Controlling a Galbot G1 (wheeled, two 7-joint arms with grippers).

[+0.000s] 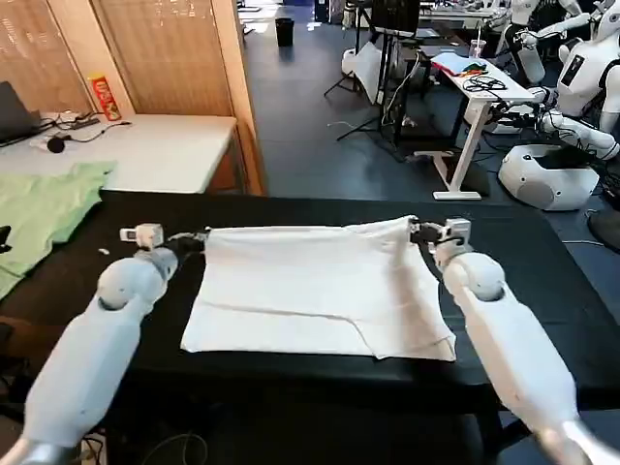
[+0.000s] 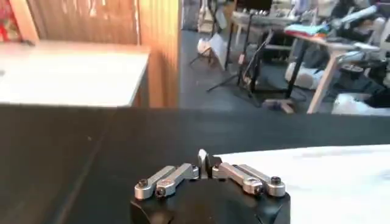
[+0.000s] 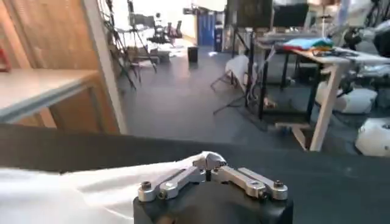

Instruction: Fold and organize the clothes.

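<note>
While white T-shirt (image 1: 310, 291) lies mid-frame on black table (image 1: 542, 262), left gripper (image 1: 199, 237) & right gripper (image 1: 418, 231) pinch its upper corners, jaws closed on cloth

bare black table (image 1: 542, 252) around white T-shirt (image 1: 310, 291), green garment (image 1: 44, 208) far left

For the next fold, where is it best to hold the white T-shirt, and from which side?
Probably by its two far corners, from the near side, as now: the left claw and right claw each pinch one. The white T-shirt lies flat on the black table, and its far edge is straight and free.
</note>
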